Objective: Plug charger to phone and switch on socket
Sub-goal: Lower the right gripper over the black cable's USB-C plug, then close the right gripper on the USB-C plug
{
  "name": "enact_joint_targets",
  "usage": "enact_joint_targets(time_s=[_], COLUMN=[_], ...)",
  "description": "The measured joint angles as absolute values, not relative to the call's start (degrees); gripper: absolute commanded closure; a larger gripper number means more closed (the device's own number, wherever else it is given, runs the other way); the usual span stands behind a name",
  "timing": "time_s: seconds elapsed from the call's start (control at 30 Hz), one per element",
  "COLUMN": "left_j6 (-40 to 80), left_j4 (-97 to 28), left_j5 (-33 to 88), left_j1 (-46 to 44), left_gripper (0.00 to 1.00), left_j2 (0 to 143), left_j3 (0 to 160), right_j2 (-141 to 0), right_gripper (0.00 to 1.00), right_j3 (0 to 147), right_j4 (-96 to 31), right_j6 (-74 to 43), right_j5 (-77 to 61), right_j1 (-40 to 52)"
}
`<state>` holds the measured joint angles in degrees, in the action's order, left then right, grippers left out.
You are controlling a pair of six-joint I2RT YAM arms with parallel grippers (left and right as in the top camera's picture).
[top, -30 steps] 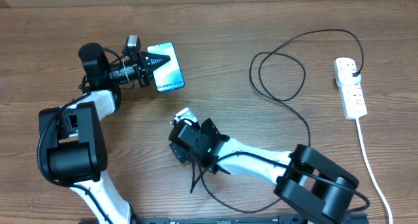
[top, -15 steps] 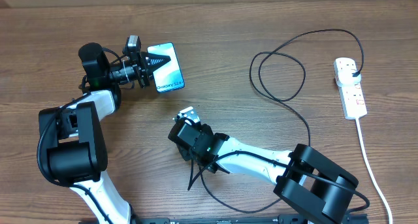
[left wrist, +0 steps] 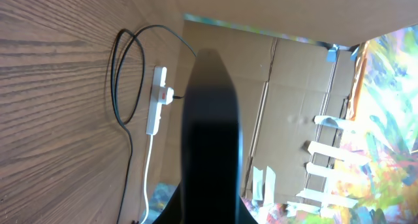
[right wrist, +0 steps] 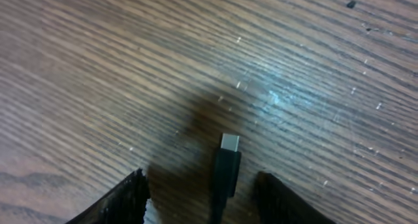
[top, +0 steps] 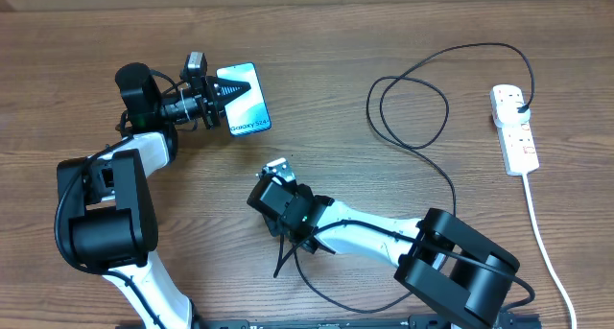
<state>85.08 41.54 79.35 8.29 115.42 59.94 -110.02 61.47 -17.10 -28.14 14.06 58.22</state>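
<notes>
Right end effector (right wrist: 202, 198) jaws apart astride the charger (right wrist: 226, 165) tip; left end effector (top: 223, 95) clamped on phone (top: 247, 104). You centre on the black sleeve before closing, metal end kept clear

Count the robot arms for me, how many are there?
2. The left arm stands at the left, reaching the phone; the right arm stretches across the front toward the charger tip.

The left arm (top: 101, 209) and right arm (top: 384, 235) had white link shells, bulky black joint housings and thin black cables. The left pincer (top: 238, 88) tapered black.
</notes>
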Motion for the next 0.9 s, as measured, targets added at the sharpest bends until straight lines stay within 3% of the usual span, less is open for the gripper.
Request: enact_joint_targets(time_s=[0.07,0.3,0.9], left_j6=[85.08,85.08,85.08], left_j4=[41.56,41.56,41.56], left_j5=[79.33,79.35,79.35], left_j1=[8.29,8.29,8.29], left_gripper=[0.96,0.96,0.96], left_j2=[115.42,115.42,115.42], left_j3=[59.94,59.94,59.94], right_j2=[-110.30,-111.00,-111.18], right_gripper=[0.49,0.70,0.77], right_j3=[61.65,62.11,63.53], right_j4=[-16.56,-16.10,-19.73], right_j6=[-28.16,-28.42,-29.26], right_j5=[14.31,15.07,15.20], right_j1=[58.08,57.78,57.78])
